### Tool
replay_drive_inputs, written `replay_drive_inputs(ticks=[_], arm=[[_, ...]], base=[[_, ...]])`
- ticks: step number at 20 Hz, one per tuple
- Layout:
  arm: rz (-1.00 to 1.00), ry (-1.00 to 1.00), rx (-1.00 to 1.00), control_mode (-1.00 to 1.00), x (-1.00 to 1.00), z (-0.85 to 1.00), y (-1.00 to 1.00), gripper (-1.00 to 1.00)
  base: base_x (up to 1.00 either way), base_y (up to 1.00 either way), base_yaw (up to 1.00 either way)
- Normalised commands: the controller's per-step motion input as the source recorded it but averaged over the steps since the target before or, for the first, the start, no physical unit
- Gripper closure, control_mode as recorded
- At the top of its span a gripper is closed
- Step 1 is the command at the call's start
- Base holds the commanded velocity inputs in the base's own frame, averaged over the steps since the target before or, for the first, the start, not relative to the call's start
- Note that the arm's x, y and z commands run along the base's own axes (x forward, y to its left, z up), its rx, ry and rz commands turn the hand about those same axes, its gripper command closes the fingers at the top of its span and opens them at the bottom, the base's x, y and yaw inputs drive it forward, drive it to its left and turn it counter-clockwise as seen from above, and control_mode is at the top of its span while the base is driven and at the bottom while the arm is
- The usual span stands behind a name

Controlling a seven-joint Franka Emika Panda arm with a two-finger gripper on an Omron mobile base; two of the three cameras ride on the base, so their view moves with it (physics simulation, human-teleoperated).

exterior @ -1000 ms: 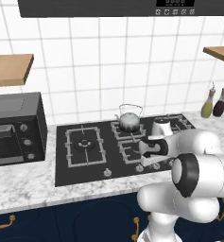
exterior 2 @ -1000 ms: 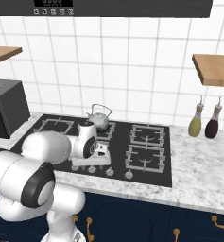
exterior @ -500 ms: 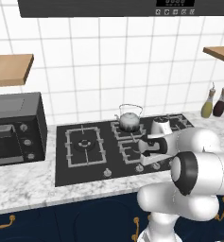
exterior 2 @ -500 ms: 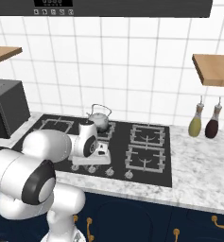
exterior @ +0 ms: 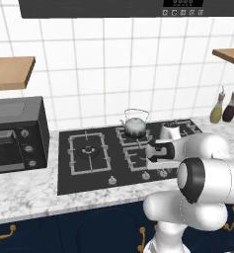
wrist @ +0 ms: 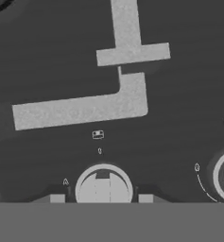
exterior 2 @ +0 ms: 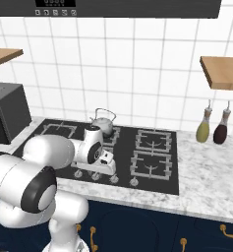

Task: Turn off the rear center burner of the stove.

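Down at the stove's [exterior: 89, 180] front edge, the gripper [wrist: 102, 198] hovers with a round silver knob [wrist: 103, 184] centred between its fingertips [wrist: 56, 198]; the fingers stand spread, released, touching nothing I can make out. Farther back, the rear center burner [exterior: 134, 134] carries a steel kettle [exterior: 135, 125], behind the front grate [wrist: 85, 106]

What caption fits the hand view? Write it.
Gripper poised over a silver knob on the stove.
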Motion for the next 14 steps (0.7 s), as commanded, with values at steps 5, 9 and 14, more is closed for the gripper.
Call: replay_drive_inputs(ticks=[5,9,14], arm=[[-0.72,0.03,0.16,-1.00,-0.11,-0.06,-0.11,1.00],[-0.81,0.04,0.11,-1.00,-0.04,-0.18,-0.01,1.00],[-0.86,0.01,0.07,-1.00,-0.02,-0.23,0.00,1.00]], base=[[0.00,0.00,0.00],[0.00,0.00,0.00],[0.00,0.00,0.00]])
